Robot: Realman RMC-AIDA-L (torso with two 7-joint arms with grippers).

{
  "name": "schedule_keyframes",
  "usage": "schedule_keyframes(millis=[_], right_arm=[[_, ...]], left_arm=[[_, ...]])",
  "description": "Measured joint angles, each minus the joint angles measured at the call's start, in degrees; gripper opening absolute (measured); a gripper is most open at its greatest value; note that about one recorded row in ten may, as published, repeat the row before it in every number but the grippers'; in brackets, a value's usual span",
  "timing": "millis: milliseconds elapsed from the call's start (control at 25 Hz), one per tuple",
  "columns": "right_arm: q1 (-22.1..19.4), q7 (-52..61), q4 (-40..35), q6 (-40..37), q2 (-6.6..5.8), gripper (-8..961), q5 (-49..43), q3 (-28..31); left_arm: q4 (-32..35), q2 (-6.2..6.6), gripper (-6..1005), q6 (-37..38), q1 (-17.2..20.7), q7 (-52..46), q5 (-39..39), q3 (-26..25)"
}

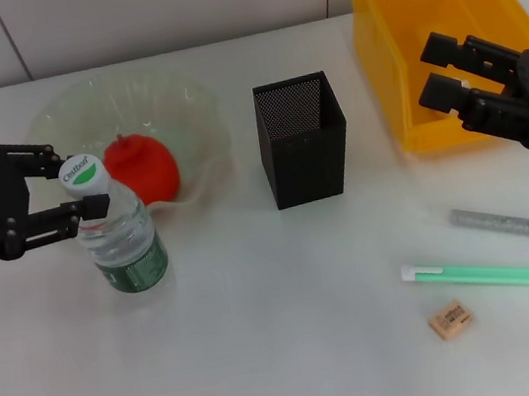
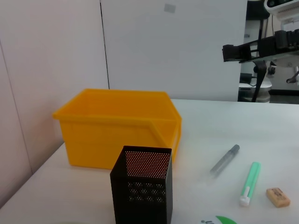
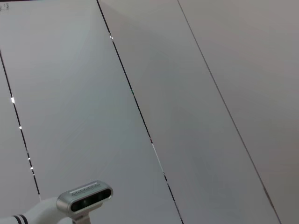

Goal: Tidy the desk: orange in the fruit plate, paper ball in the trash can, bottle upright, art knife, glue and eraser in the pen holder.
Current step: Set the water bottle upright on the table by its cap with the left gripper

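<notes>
The bottle (image 1: 124, 241) stands upright on the desk (image 1: 265, 337), in front of the fruit plate (image 1: 187, 110). My left gripper (image 1: 81, 182) is shut on the bottle's neck, just under the white cap. The orange (image 1: 140, 167) lies in the fruit plate. My right gripper (image 1: 430, 72) hangs open over the front wall of the trash can (image 1: 389, 30), holding nothing. The pen holder (image 1: 302, 137) stands mid-desk. The grey glue, green art knife and eraser (image 1: 450, 320) lie at front right. The paper ball is in the trash can, mostly hidden behind my right gripper.
The left wrist view shows the trash can (image 2: 117, 126) behind the pen holder (image 2: 142, 191), with the art knife (image 2: 225, 159), glue (image 2: 250, 183) and eraser (image 2: 278, 196) beside them. The right wrist view shows a wall and part of a robot arm with a camera.
</notes>
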Motion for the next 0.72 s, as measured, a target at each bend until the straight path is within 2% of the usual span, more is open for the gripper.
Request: schedule_keyframes(millis=[720], right_arm=[[0.00, -0.06, 0.00, -0.26, 0.00, 775, 0.00, 0.16]], left_arm=[[-1.15, 0.24, 497, -1.75, 0.00, 0.02, 0.00, 0.17]])
